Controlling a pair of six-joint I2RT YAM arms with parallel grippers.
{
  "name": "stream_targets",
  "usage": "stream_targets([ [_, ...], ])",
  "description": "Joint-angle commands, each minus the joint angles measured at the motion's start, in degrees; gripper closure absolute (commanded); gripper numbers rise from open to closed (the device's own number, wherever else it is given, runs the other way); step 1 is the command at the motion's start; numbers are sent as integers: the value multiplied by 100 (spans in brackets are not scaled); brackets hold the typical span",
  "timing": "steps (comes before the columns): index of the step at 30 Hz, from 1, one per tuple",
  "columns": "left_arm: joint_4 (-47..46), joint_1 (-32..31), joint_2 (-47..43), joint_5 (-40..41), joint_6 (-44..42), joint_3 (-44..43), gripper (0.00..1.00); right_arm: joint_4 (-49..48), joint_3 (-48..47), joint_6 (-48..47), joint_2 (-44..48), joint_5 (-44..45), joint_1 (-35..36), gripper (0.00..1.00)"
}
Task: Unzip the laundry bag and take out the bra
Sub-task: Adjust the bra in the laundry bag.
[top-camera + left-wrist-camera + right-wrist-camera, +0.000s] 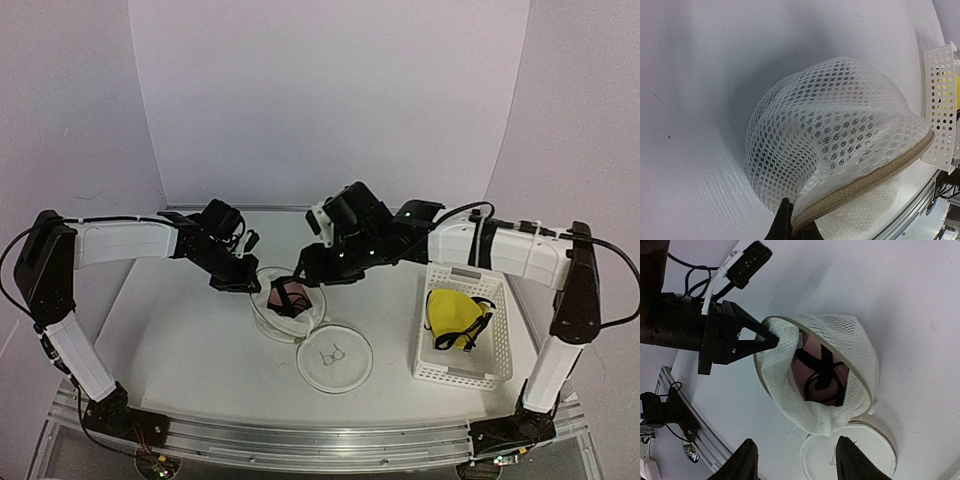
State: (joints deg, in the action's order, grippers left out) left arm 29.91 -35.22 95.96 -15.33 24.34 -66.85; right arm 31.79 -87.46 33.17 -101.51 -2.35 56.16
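The laundry bag (268,312) is a white mesh pouch lying unzipped at the table's middle, its round face with the black bra outline (336,366) folded out toward the front. A pink bra with black straps (291,296) lies inside the open mouth. My left gripper (252,284) is shut on the bag's left rim. In the left wrist view its fingers (783,224) pinch the beige zipper edge of the bag (830,135). My right gripper (308,272) hovers open and empty just above the opening. In the right wrist view its fingers (746,462) frame the bag (785,385) and bra (812,350).
A white perforated plastic basket (432,370) stands at the right and holds a yellow garment with black straps (453,312). It also shows in the left wrist view (940,115). White walls enclose the back and sides. A metal rail runs along the near edge.
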Motion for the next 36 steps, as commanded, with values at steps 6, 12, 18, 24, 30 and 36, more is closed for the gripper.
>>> stream_targets([
  [6, -100, -30, -117, -118, 45, -51, 100, -200, -929, -40, -1114, -222, 189, 54],
  [12, -95, -37, -45, -163, 62, -137, 100, -174, -1154, -45, -1676, -14, 186, 58],
  [18, -100, -46, 89, -215, 54, -283, 100, -85, -1429, -53, -2207, 439, 184, 59],
  [24, -95, -71, 222, -282, 47, -362, 100, 176, -1595, -126, -2544, 1317, 170, 51],
  [30, -89, -114, 363, -347, 44, -482, 100, 187, -1399, 6, -2556, 1786, 39, 43],
  [36, -92, -167, 481, -373, 36, -599, 100, 124, -1375, 42, -2615, 1661, -141, 36],
])
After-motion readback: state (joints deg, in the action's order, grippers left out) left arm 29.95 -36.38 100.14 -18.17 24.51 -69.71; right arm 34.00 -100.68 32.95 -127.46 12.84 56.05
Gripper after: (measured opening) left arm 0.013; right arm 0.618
